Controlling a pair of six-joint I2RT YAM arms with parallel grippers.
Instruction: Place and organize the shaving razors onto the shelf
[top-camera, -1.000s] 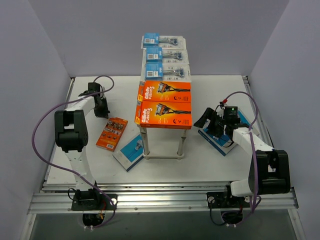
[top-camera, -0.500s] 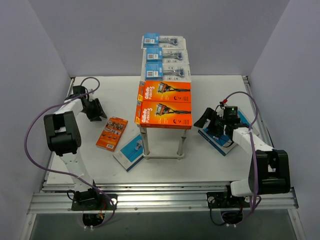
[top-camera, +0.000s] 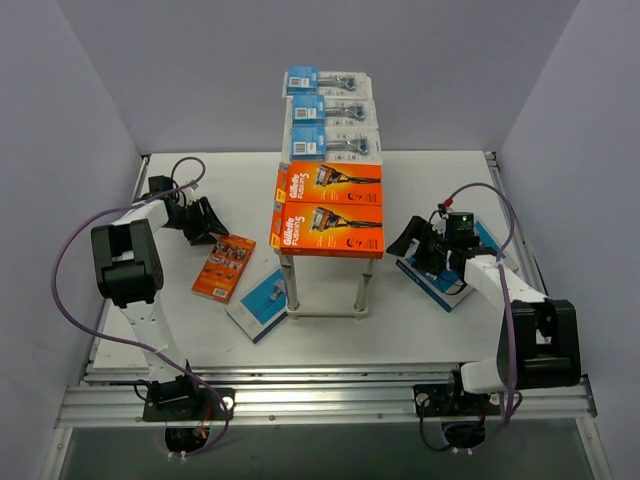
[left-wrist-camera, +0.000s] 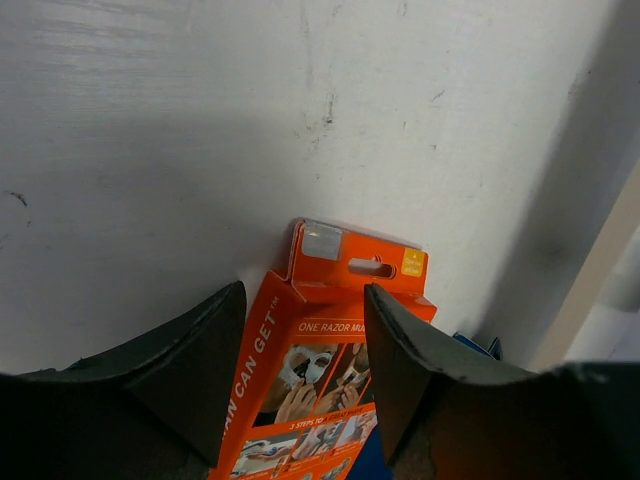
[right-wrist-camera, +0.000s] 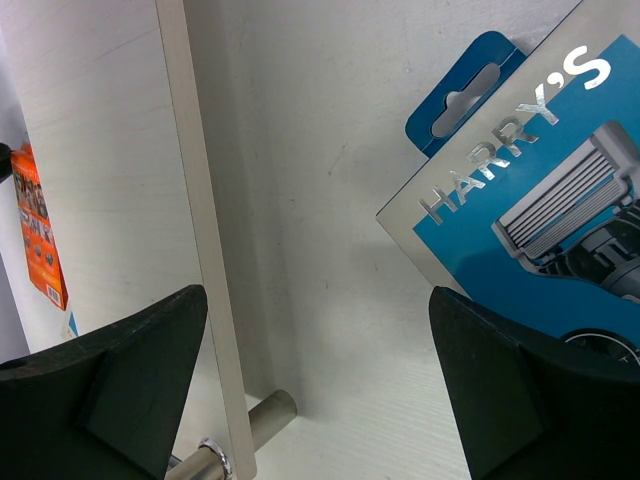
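Note:
The shelf (top-camera: 291, 285) stands mid-table with three clear blister razor packs (top-camera: 335, 112) and two orange razor boxes (top-camera: 330, 228) on its top. An orange razor pack (top-camera: 224, 267) lies flat on the table to its left. My left gripper (top-camera: 208, 224) hovers at that pack's far end, open; in the left wrist view the pack (left-wrist-camera: 335, 335) shows between the spread fingers (left-wrist-camera: 190, 370). My right gripper (top-camera: 408, 240) is wide open beside a blue-and-white razor box (top-camera: 447, 275), which the right wrist view shows as a HARRY'S box (right-wrist-camera: 540, 180).
Another blue-and-white box (top-camera: 262, 302) lies on the table by the shelf's near left leg. In the right wrist view the shelf's pale edge (right-wrist-camera: 195, 200) and a metal leg (right-wrist-camera: 255, 418) are close to the left finger. Grey walls enclose the table.
The left gripper swung out toward the left wall, then came back toward the orange pack's far end, and its jaws went from shut to open. The right arm has stayed put.

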